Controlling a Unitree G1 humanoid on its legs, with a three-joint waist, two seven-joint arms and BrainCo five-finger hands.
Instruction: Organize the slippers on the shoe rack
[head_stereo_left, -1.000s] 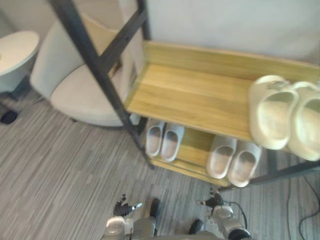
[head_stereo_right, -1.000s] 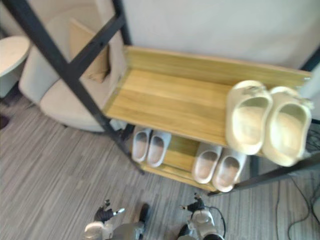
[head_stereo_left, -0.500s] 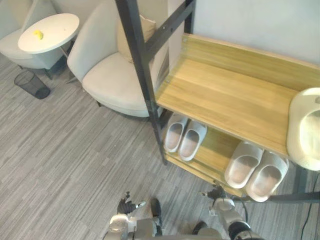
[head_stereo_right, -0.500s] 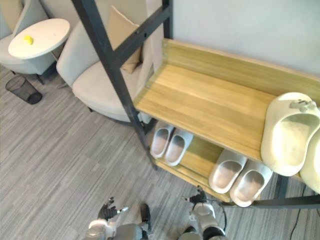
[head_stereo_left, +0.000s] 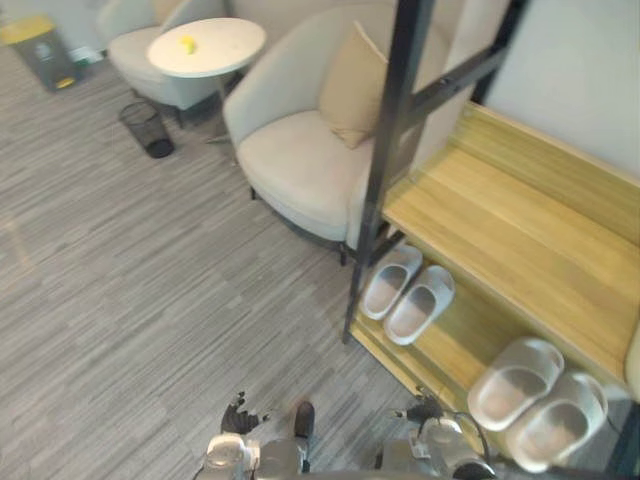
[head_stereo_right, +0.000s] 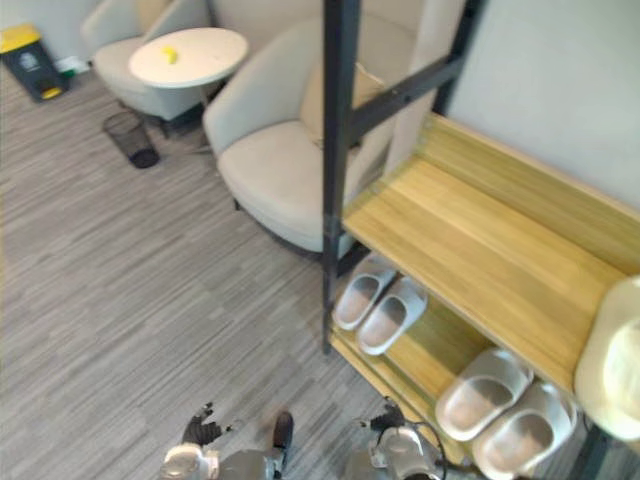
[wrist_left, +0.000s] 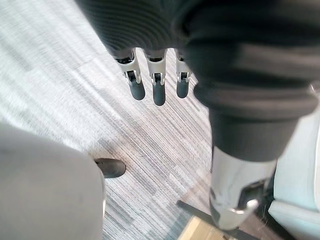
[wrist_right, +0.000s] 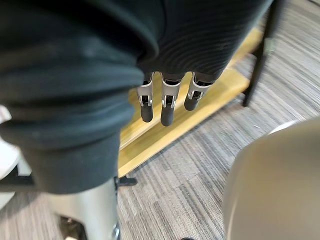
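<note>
The wooden shoe rack with black metal legs (head_stereo_left: 520, 225) stands beside a soft beige armchair (head_stereo_left: 300, 160); on its low shelf (head_stereo_left: 458, 345) sit two pairs of pale grey foam slippers, one pair (head_stereo_left: 420, 303) by the black post (head_stereo_left: 385, 170), the other pair (head_stereo_left: 517, 383) further right; a big cream slipper (head_stereo_right: 612, 372) lies on the top shelf (head_stereo_right: 480, 245) at the right edge; the left hand (wrist_left: 158, 91) and the right hand (wrist_right: 167, 111) hang low over the grey carpet (head_stereo_left: 150, 280), fingers straight and a bit apart, holding nothing; the slippers look light, squashy and hard to break; I think the best spot to grab one is its heel rim, thumb inside, fingers outside.
</note>
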